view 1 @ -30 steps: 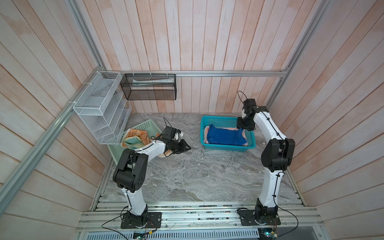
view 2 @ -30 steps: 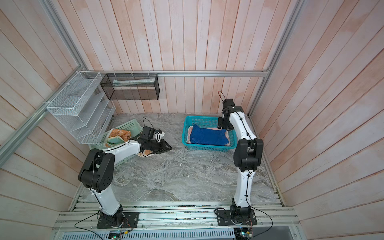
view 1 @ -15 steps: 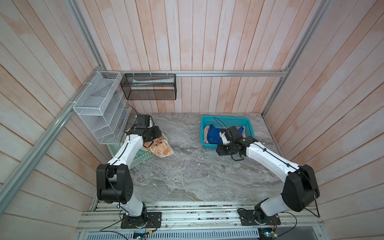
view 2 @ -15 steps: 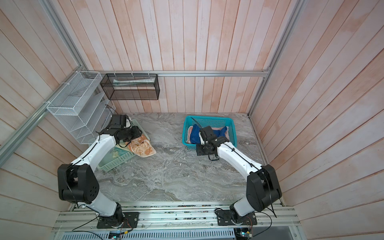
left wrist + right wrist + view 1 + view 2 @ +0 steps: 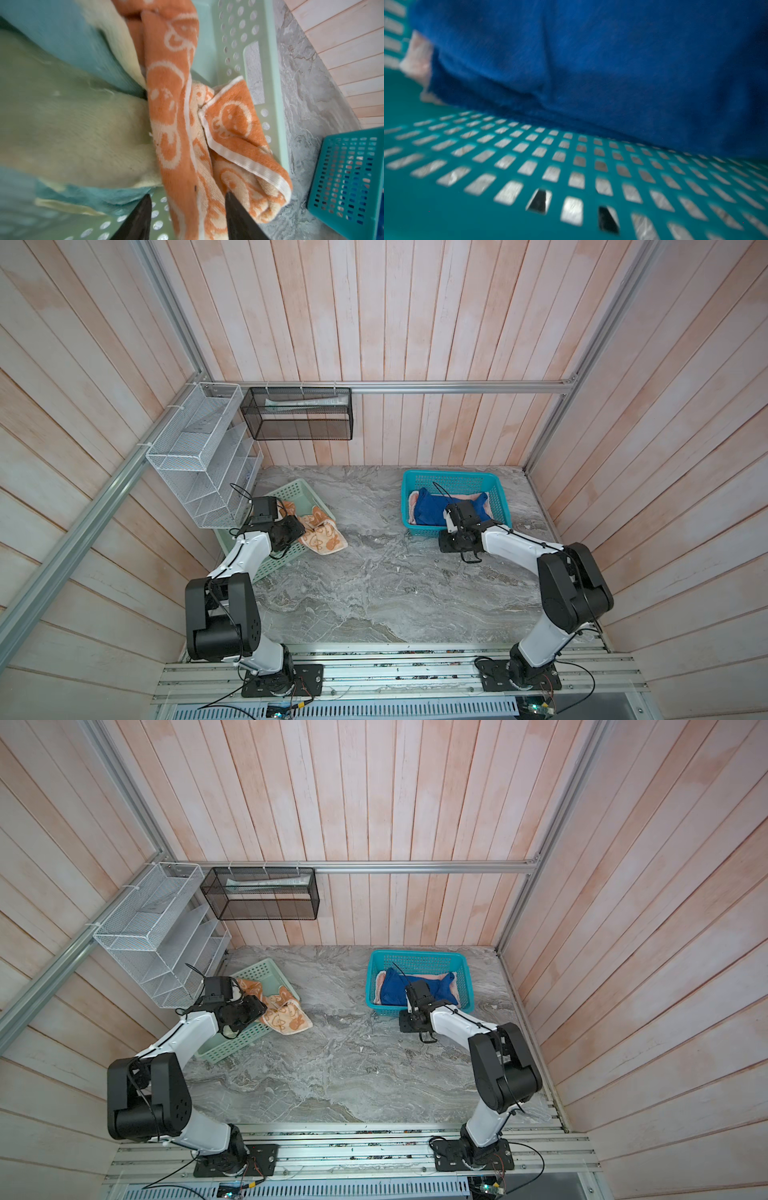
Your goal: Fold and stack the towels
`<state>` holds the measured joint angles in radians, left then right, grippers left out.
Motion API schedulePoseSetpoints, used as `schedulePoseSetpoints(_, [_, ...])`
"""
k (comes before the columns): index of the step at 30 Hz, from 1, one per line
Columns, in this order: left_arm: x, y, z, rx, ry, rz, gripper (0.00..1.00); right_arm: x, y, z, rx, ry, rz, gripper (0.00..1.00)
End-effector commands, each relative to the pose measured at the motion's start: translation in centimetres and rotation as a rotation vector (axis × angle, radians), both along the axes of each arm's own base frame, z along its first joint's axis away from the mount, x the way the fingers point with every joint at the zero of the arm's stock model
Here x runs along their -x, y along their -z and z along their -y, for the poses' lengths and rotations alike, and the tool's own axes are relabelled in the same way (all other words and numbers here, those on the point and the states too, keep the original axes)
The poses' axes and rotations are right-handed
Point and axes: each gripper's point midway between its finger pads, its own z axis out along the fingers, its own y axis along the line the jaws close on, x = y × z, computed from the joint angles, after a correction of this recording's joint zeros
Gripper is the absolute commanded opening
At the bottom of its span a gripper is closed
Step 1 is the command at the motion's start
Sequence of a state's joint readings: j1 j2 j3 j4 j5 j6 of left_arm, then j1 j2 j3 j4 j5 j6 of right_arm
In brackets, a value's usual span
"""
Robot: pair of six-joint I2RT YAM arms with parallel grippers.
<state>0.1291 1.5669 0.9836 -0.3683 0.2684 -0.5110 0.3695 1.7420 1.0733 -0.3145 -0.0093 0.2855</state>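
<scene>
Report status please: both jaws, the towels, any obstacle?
Left gripper jaws open astride orange-and-cream towel spilling over mint-green basket. Right gripper at teal basket wall, jaws unreadable; blue towel inside. No obstacle seen.

We see orange and cream on the cartoon towel (image 5: 172,116), little figures all over. The patchy towel (image 5: 72,124): pale yellow, teal patches. We've a mint-green basket (image 5: 274,104), plain royal blue towel (image 5: 591,62), salmon-pink towel (image 5: 418,56), teal basket (image 5: 446,203), grey-veined marble table (image 5: 374,593).
</scene>
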Motion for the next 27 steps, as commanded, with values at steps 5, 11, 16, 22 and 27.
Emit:
schedulePoseSetpoints(5, [-3.3, -0.1, 2.5, 0.180, 0.061, 0.073, 0.32, -7.5, -1.4, 2.8, 0.032, -0.005, 0.088, 0.33])
schedulePoseSetpoints(11, [-4.0, -5.3, 2.5, 0.145, 0.099, 0.168, 0.00, -7.5, -2.7, 2.1, -0.021, -0.024, 0.111, 0.33])
schedulePoseSetpoints(16, [-3.8, -12.4, 2.1, 0.083, 0.116, 0.311, 0.00, -6.3, -4.4, 1.2, -0.079, -0.035, 0.119, 0.33])
schedulePoseSetpoints(22, [-3.3, -21.4, 2.4, 0.034, 0.146, 0.495, 0.00, -5.0, -6.8, 0.7, -0.120, -0.047, 0.158, 0.33])
schedulePoseSetpoints(27, [-2.4, -30.6, 5.6, -0.024, 0.257, 0.693, 0.00, -4.1, -9.1, 0.4, -0.146, -0.054, 0.201, 0.33])
